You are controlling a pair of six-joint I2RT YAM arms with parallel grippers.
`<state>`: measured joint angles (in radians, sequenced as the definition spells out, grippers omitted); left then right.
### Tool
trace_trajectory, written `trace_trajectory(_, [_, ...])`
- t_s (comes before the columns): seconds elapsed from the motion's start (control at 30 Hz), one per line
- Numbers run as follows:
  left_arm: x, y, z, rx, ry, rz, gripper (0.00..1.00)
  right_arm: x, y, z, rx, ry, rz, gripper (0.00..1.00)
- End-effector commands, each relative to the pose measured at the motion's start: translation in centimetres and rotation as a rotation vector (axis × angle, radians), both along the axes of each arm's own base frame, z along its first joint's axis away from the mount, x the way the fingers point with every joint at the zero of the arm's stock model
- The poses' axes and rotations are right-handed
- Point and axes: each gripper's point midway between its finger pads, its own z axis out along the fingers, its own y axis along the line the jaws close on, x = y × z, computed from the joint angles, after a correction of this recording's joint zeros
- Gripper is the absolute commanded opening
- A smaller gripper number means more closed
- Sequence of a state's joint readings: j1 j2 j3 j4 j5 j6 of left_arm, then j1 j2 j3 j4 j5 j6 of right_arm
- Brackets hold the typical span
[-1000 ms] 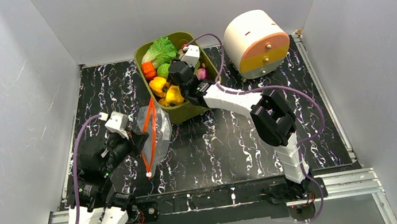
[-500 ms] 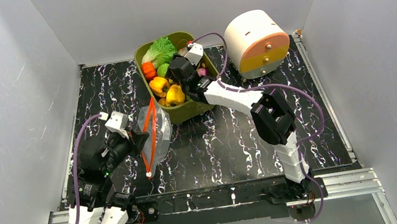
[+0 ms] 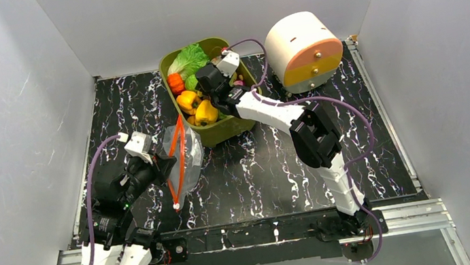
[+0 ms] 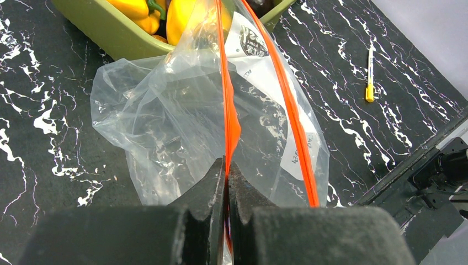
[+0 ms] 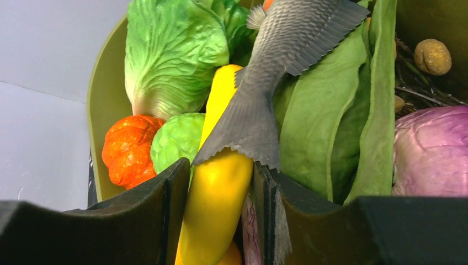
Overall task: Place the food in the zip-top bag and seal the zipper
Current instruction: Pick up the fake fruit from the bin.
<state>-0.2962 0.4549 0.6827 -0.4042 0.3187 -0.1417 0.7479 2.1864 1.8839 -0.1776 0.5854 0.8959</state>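
Lower left in the top view, the left pincer (image 4: 227, 165) is clenched on the thin red-orange zipper strip (image 4: 227, 105) of the crinkly clear plastic bag (image 4: 160, 127). Upper centre, the right pincer (image 5: 219, 168) grasps a glossy yellow toy banana (image 5: 221, 99) inside the olive-green plastic tub (image 5: 105, 121).

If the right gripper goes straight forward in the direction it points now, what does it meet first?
The right gripper has the yellow banana between its fingers. Straight ahead, it would probably first meet the grey fish tail lying over that banana; depth is unclear.
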Motion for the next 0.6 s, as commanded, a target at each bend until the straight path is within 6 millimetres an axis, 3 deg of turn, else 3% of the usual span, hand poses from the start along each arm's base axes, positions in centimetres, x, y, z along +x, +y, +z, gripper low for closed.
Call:
trace_trajectory(0.0, [0.2,-0.1,0.6,-0.011,-0.023,-0.002,0.00,0.8,-1.1,-1.1,-0.011,0.017,-0.051,0.40])
trace_trajectory(0.17, [0.7,-0.8,0.5,-0.032,-0.021,-0.028,0.00,0.3,-1.8,1.3,-0.016,-0.027,-0.039,0.28])
trace_trajectory(0.33, [1.2,-0.2,-0.1,0.008,0.012,0.007,0.00,-1.6,-3.2,4.6,-0.035,-0.079,0.006,0.20])
trace_trajectory(0.47, [1.3,-1.0,0.0,-0.007,0.061,-0.027,0.00,-4.5,-4.0,3.9,-0.013,-0.065,0.083,0.17])
trace_trajectory(0.57, [1.3,-1.4,0.3,-0.018,0.114,-0.043,0.00,-6.2,-5.3,5.2,-0.021,-0.072,0.106,0.16])
